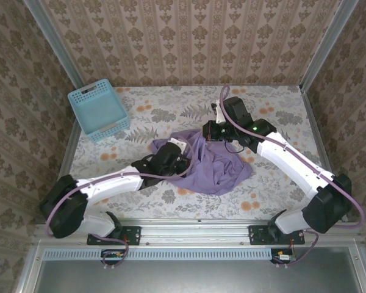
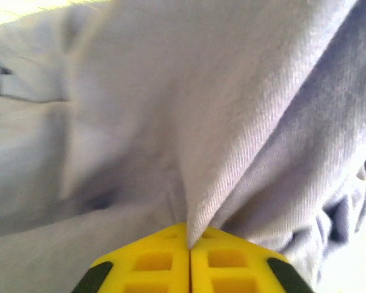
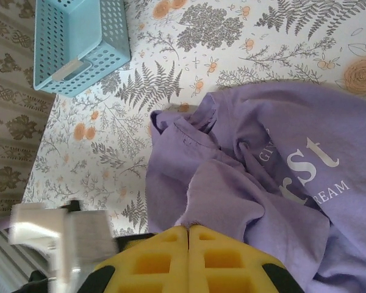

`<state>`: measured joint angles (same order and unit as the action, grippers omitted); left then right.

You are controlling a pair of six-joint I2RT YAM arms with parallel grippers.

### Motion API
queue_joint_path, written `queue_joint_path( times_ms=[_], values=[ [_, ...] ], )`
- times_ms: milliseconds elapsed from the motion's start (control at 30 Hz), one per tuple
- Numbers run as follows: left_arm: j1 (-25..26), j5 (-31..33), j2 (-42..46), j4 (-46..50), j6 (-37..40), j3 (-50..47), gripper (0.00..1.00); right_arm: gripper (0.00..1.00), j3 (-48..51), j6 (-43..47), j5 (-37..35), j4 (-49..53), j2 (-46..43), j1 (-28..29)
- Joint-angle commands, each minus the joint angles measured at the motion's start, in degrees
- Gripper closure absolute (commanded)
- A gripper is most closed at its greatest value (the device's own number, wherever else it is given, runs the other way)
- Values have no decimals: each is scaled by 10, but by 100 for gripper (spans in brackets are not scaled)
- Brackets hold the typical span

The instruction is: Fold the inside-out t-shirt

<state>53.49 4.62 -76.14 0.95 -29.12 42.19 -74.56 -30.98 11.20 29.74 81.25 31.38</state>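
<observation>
The inside-out t-shirt (image 1: 218, 170) lies crumpled in a lavender heap in the middle of the table. White lettering (image 3: 306, 166) shows on one face in the right wrist view. My left gripper (image 1: 182, 152) sits at the heap's left edge; its yellow jaws (image 2: 190, 242) are shut on a raised fold of the cloth (image 2: 232, 122). My right gripper (image 1: 209, 132) is at the heap's far edge, and its jaws (image 3: 188, 231) are shut on a hem of the t-shirt (image 3: 232, 195). The cloth rises towards both grippers.
A light-blue lattice basket (image 1: 98, 110) stands at the back left of the floral tablecloth (image 1: 280, 189), also seen in the right wrist view (image 3: 73, 43). Patterned walls close in the table on three sides. A blurred grey-white block (image 3: 61, 235) sits left of the right jaws.
</observation>
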Motion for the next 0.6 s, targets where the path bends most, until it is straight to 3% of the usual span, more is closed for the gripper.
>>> queue_joint_path(
  times_ms=[0,133,300,467,567],
  values=[
    [29,98,85,39,-7,-22,80,100,-2,-14,10,-29,-28,6],
    [60,77,116,0,-26,-38,70,100,16,-15,-6,-35,-48,26],
    [86,45,65,-58,-43,-21,62,100,30,-20,-12,-47,-57,46],
    [79,59,2,-74,-70,0,64,100,35,-22,-25,-47,-73,60],
    [66,64,-20,-80,-81,-3,74,100,42,-23,-39,-44,-92,61]
  ],
)
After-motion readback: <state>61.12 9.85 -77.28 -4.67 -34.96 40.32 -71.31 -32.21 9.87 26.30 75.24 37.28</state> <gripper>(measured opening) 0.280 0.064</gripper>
